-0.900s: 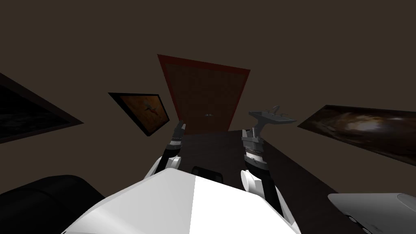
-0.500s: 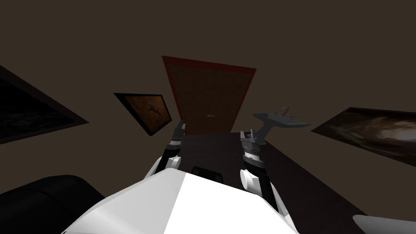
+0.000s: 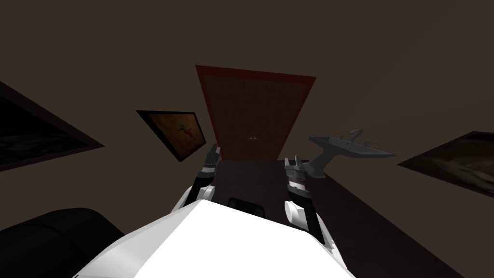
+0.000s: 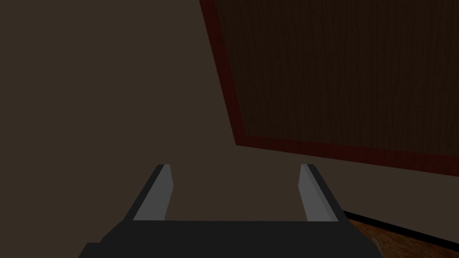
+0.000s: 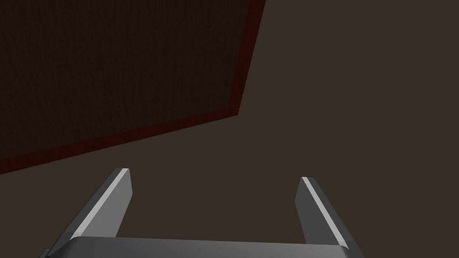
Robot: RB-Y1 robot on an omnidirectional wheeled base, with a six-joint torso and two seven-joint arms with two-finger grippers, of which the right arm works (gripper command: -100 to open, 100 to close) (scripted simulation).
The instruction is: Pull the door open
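A reddish-brown door (image 3: pixel 255 113) with a red frame stands shut in the dim wall ahead, with a small pale handle (image 3: pixel 252 139) low on it. Both arms are held forward, short of the door. My left gripper (image 3: pixel 213 153) is below the door's lower left corner and my right gripper (image 3: pixel 293 161) below its lower right corner. In the left wrist view the left gripper (image 4: pixel 235 165) is open and empty, with the door (image 4: pixel 349 67) and its frame beyond. In the right wrist view the right gripper (image 5: pixel 214 174) is also open and empty, with the door (image 5: pixel 116 62) beyond.
A grey pedestal sink (image 3: pixel 349 145) stands at the wall right of the door. A framed picture (image 3: pixel 174 132) hangs left of the door; darker pictures (image 3: pixel 29 130) (image 3: pixel 458 159) hang on the side walls. A dark bulky shape (image 3: pixel 48 241) lies at my near left. Dark floor (image 3: pixel 251 176) runs to the door.
I have moved nearer the door, which looks a little larger. The sink and right-hand picture have slid rightward, and a pale object at bottom right has left the view. Both grippers stay open.
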